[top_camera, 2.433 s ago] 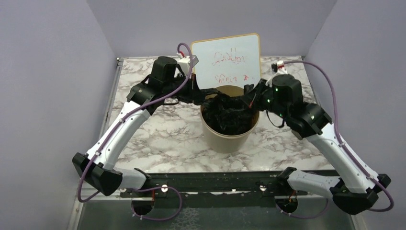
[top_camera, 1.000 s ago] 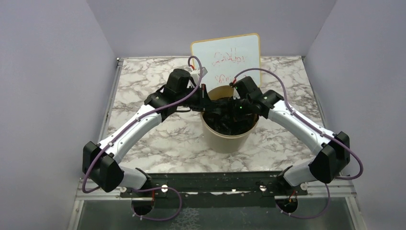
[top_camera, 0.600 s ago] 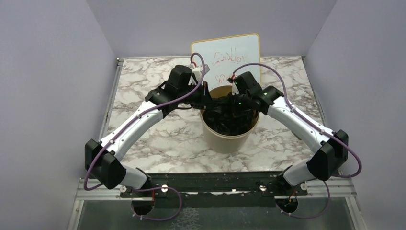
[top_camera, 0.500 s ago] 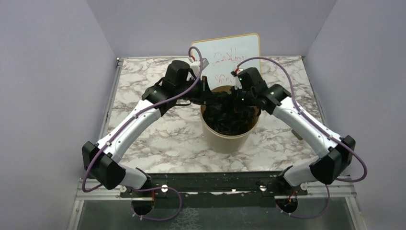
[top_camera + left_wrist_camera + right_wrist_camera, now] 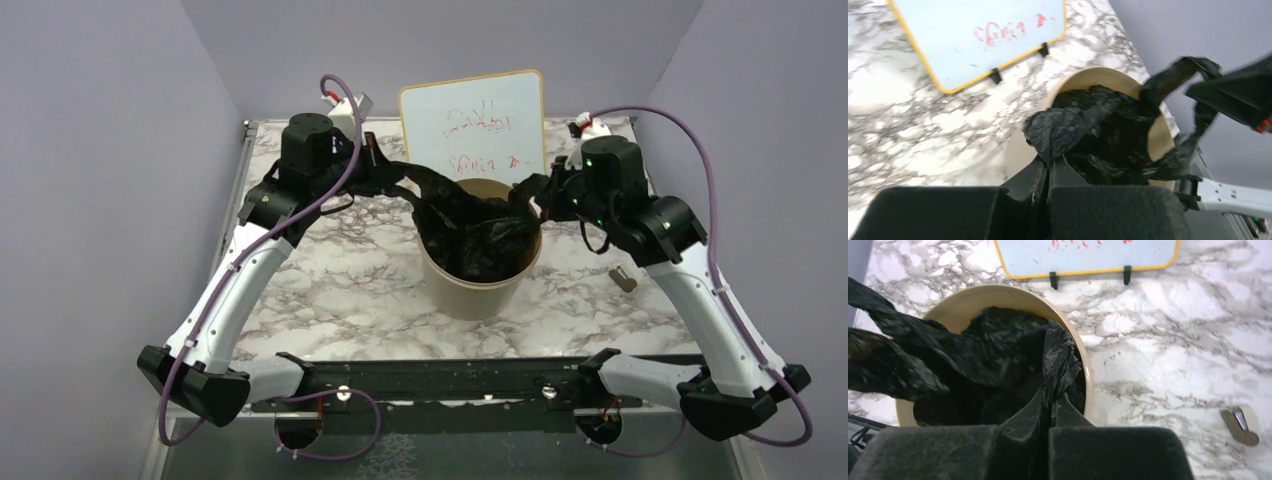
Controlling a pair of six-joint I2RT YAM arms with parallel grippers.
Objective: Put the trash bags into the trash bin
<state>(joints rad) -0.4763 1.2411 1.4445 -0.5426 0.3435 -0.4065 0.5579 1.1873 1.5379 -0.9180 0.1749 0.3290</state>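
Two pinches logged: left hand (image 5: 1049, 161) closed tight on the trash bag (image 5: 478, 238) at its left edge, right hand (image 5: 1050, 399) at its right. We saw it stretched hand to hand across the trash bin (image 5: 480, 292), bulk inside, hands outboard of the rim.

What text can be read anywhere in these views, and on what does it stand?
whiteboard, upper line: red handwriting, a scrawl, not readable as words.
whiteboard, lower line: red handwriting, also illegible; blurred in the left wrist view, cut off in the right wrist view.
trash bin: no print visible.
trash bag: no print visible.
No other text, brand, number or sign shows.
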